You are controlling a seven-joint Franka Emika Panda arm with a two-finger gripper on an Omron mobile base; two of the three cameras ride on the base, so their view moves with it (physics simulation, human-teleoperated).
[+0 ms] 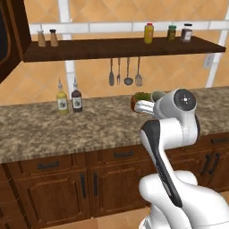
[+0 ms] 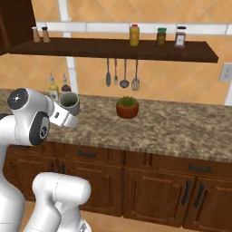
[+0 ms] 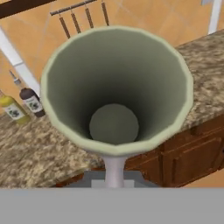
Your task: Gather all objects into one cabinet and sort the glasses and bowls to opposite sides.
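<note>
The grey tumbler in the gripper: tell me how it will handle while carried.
The tumbler looks rigid, so it probably won't flex in the shut gripper. It is empty inside, so likely light, with nothing to spill. Its walls look smooth and flare upward, so it could slip. Handleless and round, it would probably roll if dropped on the counter.

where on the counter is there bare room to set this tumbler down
The gripper holds a grey tumbler shut in its jaws, above the granite counter. Widest bare stretch: right of the plant pot to the counter's far end. Another lies between the pot and the two sauce bottles. Crowded only at those bottles by the wall.
</note>
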